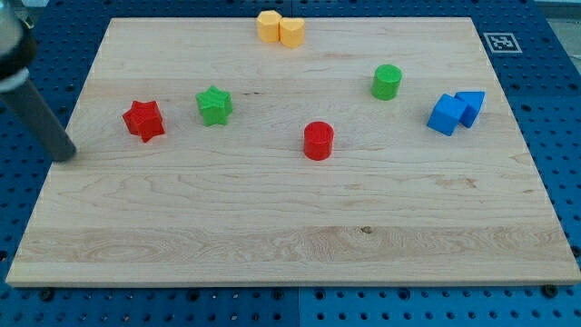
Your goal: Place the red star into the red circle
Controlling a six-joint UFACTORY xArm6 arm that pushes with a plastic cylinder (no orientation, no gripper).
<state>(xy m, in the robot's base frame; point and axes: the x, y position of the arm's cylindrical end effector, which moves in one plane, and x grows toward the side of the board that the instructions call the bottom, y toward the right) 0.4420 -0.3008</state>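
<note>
Wooden board [272, 227]. Eight blocks: two blue [445, 114] [471, 105] far right, two yellow [269, 25] [292, 32] far edge, green star [214, 105], green cylinder [387, 82], red cylinder [319, 141], red star [143, 120]. My tip [65, 155], carrying nothing, sits left of red star, apart.

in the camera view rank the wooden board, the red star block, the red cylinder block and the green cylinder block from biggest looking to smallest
1. Wooden board, by far the largest.
2. Red star block, slightly wider than the cylinders.
3. Red cylinder block and green cylinder block: they look alike, and the red one sits nearer the view's bottom, so no ranking.
</note>
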